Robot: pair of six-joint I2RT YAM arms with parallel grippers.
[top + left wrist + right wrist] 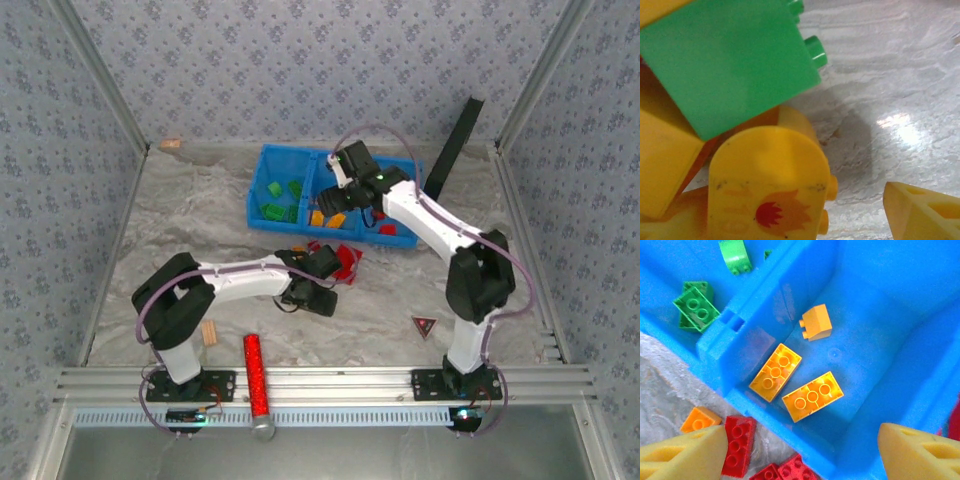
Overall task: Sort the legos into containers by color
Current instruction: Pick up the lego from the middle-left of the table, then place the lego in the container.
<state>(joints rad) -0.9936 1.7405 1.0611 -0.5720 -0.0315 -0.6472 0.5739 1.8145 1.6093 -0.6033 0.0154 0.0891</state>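
Right gripper: fingertips spread wide, nothing between them. Poised above the middle compartment of the bin. On that compartment's floor: two flat orange bricks, studs down, side by side, plus a small sloped orange piece nearer the far wall. In the bin's left compartment, green bricks. Just outside the bin's near wall, on the table: a loose orange brick and several red bricks.

Left gripper: low over the loose pile in front of the bin. One fingertip clear of everything, bare table beside it; the other lost among yellow shapes. Spread, judging by that gap, and clamped on nothing. Close to the lens: a tilted green block atop yellow pieces, and a round-topped yellow brick printed with a red-and-orange flame.

Well in front of the bin, toward the arm bases: a black triangle tag with a red mark, too small to read; a wooden block; a red glitter cylinder. At the bin's right rear corner, a leaning black panel.
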